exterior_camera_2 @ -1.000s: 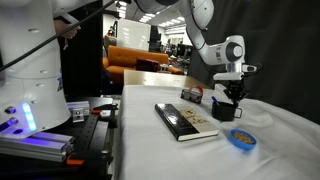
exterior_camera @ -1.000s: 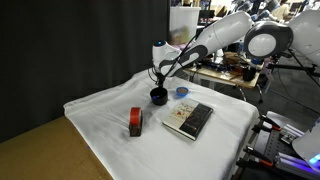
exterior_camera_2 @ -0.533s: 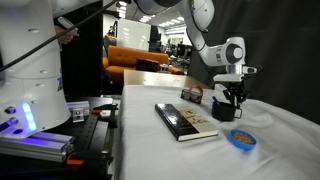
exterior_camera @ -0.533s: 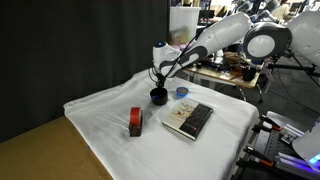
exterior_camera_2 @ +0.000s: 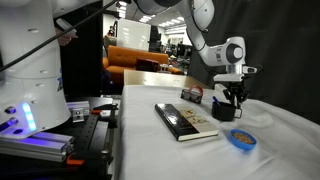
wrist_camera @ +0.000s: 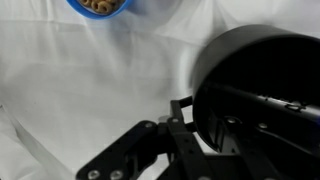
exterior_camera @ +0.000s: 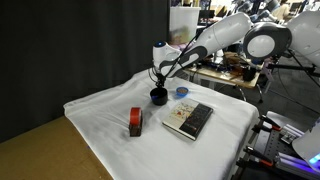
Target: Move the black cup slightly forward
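**Item 1, black cup**. It stands upright on the white cloth, off a far corner of the book, near it but not touching. In the wrist view the cup fills the right side, with its mouth open toward the camera.

**Item 2, gripper**. It is down over the cup. The wrist view shows one finger just outside the cup wall. The other appears to sit inside the mouth, so the jaws straddle the rim. I cannot tell whether they are actually pressing on the wall.

**Handling note, my judgement.**
- The shift is small.
- I would make sure the pinch on the wall is firm before moving.
- I would lift only barely, or slide.
- The wrist should stay vertical so the cup does not tip.
- I would watch for the cloth bunching ahead of the base.
- I would set the cup flat and let go before rising.

**Item 3, blue dish**. It holds brownish bits and lies just beyond the book's far end, beside the cup. It is the nearest thing to bump.

**Item 4, red tape roll in a dispenser**. It sits off the book's long side, well apart, and is unlikely to interfere.

**Item 5, the book.** It lies flat on the cloth, and I should stay clear of its corner.
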Robot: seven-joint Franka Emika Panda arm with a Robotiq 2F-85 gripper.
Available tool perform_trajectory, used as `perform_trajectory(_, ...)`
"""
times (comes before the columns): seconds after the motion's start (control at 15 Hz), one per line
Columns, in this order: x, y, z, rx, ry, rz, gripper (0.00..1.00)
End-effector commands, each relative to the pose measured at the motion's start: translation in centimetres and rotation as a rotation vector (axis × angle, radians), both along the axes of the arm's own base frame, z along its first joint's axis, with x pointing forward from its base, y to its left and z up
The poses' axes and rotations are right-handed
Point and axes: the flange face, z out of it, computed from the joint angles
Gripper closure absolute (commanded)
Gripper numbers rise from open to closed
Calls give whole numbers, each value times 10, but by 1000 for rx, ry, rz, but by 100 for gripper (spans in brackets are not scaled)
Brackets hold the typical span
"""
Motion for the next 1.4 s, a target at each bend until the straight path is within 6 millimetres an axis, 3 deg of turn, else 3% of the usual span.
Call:
perform_trajectory(0.0, 0, 1, 0, 0, 1, 0, 69)
perform_trajectory(0.07, 0, 1, 0, 0, 1, 0, 69)
perform_trajectory(0.13, 0, 1, 0, 0, 1, 0, 44)
perform_trajectory(0.2, -1, 1, -2, -5, 5, -4, 44)
perform_trajectory(0.67, -8, 2, -18, -12, 43, -12, 1)
perform_trajectory(1.33, -7, 4, -21, -7, 38, -1, 0)
